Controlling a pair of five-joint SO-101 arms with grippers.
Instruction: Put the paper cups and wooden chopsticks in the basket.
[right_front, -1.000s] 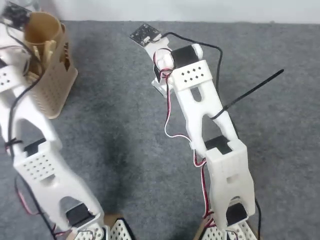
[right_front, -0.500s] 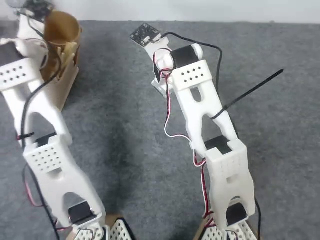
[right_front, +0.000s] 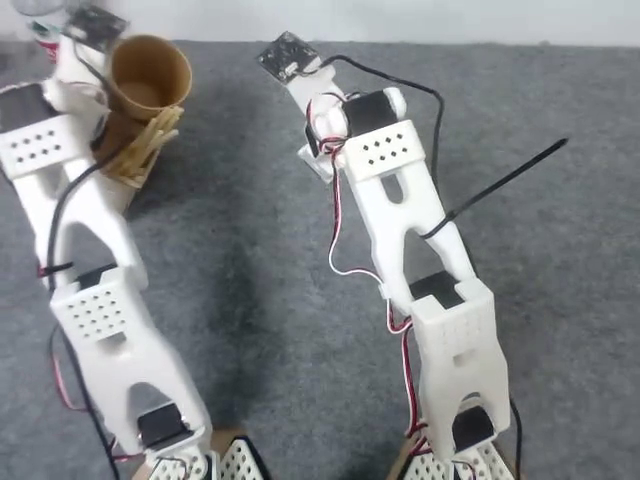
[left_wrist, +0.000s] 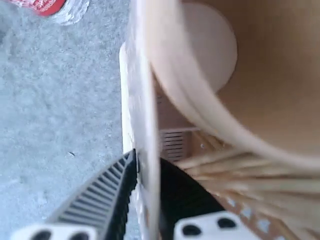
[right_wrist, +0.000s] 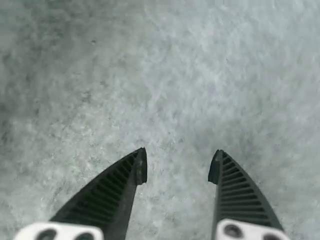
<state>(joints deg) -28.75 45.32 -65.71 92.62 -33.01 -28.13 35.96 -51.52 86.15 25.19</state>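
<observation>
One red-labelled bottle (left_wrist: 50, 7); left end effector (left_wrist: 147, 161) clamped on basket (left_wrist: 144, 100).

Grey, felt-like matting covered the counter (right_front: 230, 240), its nap coarse and mottled. Along the far side ran a pale wall (right_front: 450, 20), plain and evenly lit. The light was soft, and a dim shadow (right_front: 235, 310) lay on the grey. A clear bottle (left_wrist: 52, 6) with a red label sat at the far left corner.
</observation>
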